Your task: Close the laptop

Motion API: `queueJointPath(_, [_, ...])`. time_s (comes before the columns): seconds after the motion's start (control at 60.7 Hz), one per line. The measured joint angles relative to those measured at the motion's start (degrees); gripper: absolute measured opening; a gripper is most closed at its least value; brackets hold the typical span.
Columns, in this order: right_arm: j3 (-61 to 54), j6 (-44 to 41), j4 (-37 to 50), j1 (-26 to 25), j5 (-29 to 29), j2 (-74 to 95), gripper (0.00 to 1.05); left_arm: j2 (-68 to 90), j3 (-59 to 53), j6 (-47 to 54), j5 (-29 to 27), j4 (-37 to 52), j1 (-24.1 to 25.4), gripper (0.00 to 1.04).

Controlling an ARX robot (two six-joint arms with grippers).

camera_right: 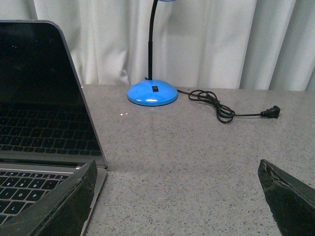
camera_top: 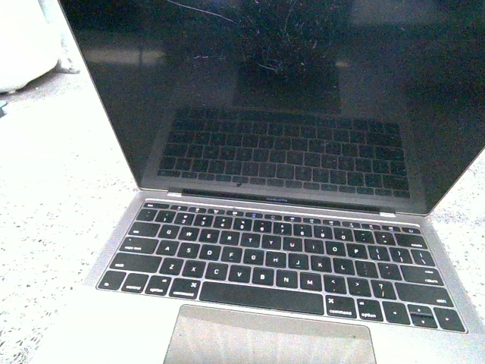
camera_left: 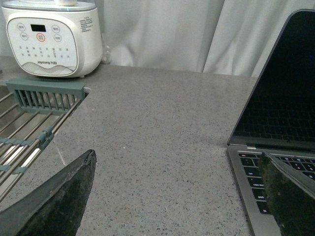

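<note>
The grey-silver laptop (camera_top: 280,258) stands open on a speckled counter, filling the front view; its black scratched screen (camera_top: 288,91) leans back and mirrors the black keys. Neither arm shows in the front view. My left gripper (camera_left: 177,162) is open low over the counter at the laptop's left side, one finger over the edge of the laptop (camera_left: 275,147) keyboard. My right gripper (camera_right: 177,169) is open at the laptop's right side, one finger by the corner of the laptop (camera_right: 44,123) base. Nothing lies between either pair of fingers.
A white kitchen appliance (camera_left: 51,37) and a metal dish rack (camera_left: 29,118) stand left of the laptop. A blue lamp base (camera_right: 152,93) with a loose black cord and plug (camera_right: 226,110) lies to the right. White curtains hang behind the counter.
</note>
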Motion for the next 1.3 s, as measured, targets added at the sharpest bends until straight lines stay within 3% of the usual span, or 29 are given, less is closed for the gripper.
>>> queueJointPath(1.302, [0.0,0.0,0.0,0.0,0.0,0.0,0.96,0.0,0.0,0.0,0.0,0.0,0.0,0.98])
